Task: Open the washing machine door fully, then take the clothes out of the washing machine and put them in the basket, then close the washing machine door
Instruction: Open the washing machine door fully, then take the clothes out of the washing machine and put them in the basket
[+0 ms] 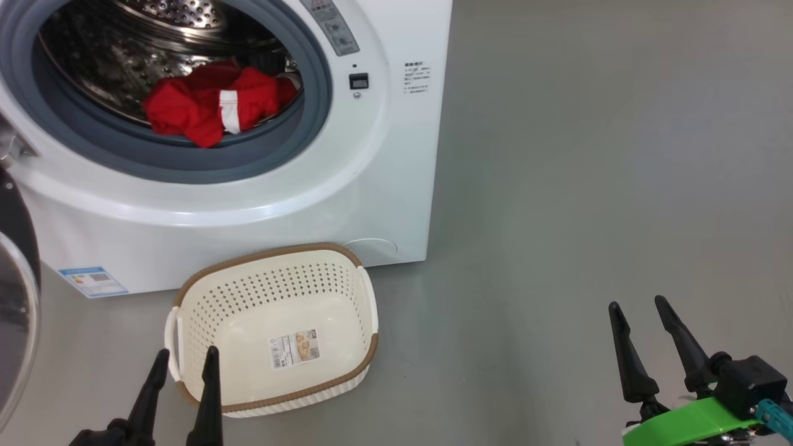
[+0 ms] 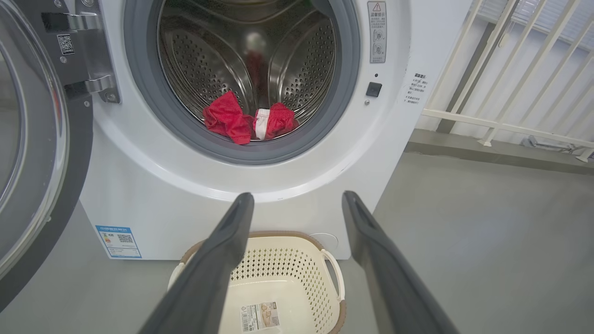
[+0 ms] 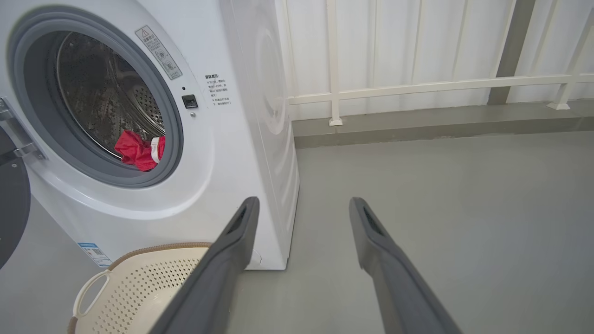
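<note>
The drum point(image 2: 297, 69) is shiny perforated steel, the clothes point(image 1: 186, 108) soft cloth, the basket point(image 1: 266, 288) matt plastic.

We see a smooth grey floor point(image 1: 588, 186) stretching off to the right. In the right wrist view a white railing point(image 3: 417, 88) of upright bars and one cross rail runs along the back, its feet resting on a low grey ledge point(image 3: 417, 121). Behind it stands a pale panelled wall point(image 3: 394, 37), and a dark grey post point(image 3: 510, 46) rises near the right. The left wrist view shows the railing tilted, at upper right.
</note>
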Tool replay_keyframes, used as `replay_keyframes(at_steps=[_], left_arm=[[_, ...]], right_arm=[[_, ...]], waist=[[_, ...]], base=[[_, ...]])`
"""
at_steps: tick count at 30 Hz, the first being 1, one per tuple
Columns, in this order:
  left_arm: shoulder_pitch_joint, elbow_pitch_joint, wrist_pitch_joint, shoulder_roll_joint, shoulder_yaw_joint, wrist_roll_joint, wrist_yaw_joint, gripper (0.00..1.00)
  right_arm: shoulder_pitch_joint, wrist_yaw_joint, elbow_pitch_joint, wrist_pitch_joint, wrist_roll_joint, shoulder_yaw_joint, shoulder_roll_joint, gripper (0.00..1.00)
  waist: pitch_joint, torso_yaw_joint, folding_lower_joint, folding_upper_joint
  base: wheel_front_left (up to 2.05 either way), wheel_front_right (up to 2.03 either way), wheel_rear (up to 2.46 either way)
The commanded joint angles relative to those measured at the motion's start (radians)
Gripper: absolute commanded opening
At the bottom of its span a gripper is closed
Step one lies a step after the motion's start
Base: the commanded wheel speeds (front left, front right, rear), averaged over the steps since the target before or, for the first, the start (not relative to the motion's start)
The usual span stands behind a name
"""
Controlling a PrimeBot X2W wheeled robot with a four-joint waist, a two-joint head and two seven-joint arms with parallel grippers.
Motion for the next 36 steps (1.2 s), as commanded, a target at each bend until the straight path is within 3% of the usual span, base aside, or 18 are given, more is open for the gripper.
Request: replay_keyframes(at_steps=[1, 26, 36], left_arm=[[-0.024, -0.03, -0.005, 0.019, 0.027, -0.006, -0.005, 1.0], [-0.044, -0.044, -0.005, 0.02, 0.022, -0.011, -0.005, 1.0], [-0.055, -0.046, -0.005, 0.022, 0.015, -0.013, -0.005, 1.0]], right_arm=[[0.0, 0.0, -0.026, -0.006, 0.003, 0.015, -0.01, 1.0], [-0.019, 0.0, -0.032, -0.006, 0.0, 0.014, -0.002, 1.0], [-0.025, 0.0, -0.031, -0.006, -0.001, 0.021, 0.0, 1.0]], waist=[[0.007, -0.014, 0.0, 0.0], [0.028, -0.001, 0.0, 0.0], [0.036, 0.005, 0.0, 0.0]], base=[[0.0, 0.0, 0.0], [0.01, -0.02, 0.0], [0.8, -0.8, 0.0]])
